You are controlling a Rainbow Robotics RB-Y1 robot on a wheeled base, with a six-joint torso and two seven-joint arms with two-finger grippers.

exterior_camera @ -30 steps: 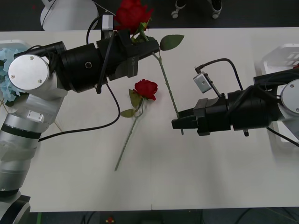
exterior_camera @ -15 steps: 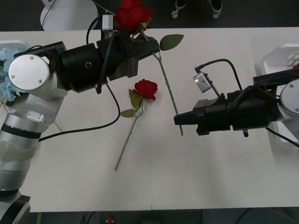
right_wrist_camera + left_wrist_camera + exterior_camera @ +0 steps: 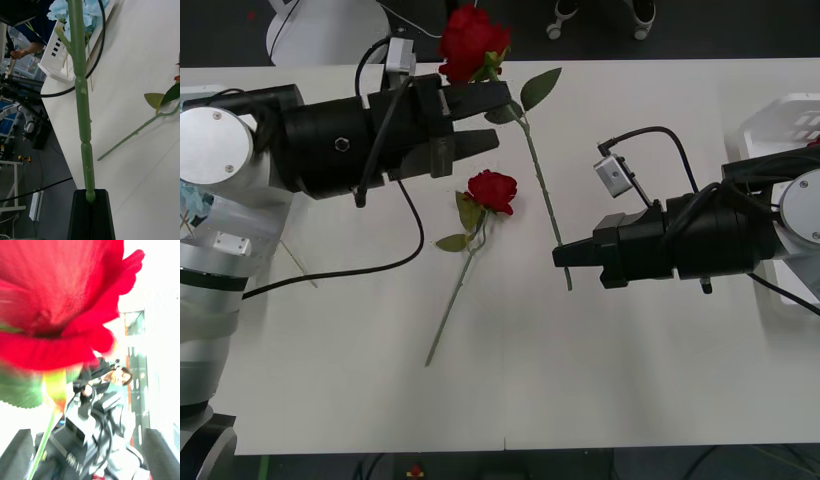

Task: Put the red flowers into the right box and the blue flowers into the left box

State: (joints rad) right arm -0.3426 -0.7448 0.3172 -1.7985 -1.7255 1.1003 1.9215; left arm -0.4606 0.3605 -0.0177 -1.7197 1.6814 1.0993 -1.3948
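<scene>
One of the red flowers, a rose [image 3: 470, 32], hangs over the table's far edge. Its long stem [image 3: 542, 190] runs down to my right gripper [image 3: 559, 257], which is shut on the stem's lower end [image 3: 83, 112]. My left gripper [image 3: 496, 118] is open just beside the stem below the rose head, and the petals [image 3: 60, 296] loom right in front of its spread fingers [image 3: 19, 452]. A second red rose [image 3: 492, 190] lies flat on the table between the arms. The blue flowers [image 3: 89, 8] rest in the left box [image 3: 52, 60]. The right box [image 3: 780, 125] is at the right edge.
The lying rose's stem [image 3: 452, 305] slants toward the front of the table; its leaf [image 3: 154, 99] is in the right wrist view. Cables trail from both arms over the tabletop. A white round base [image 3: 320, 30] stands beyond the far edge.
My left gripper has opened off the upper stem and drawn back to the left. The right gripper still holds the stem's lower end, and the rose head has shifted slightly right.
</scene>
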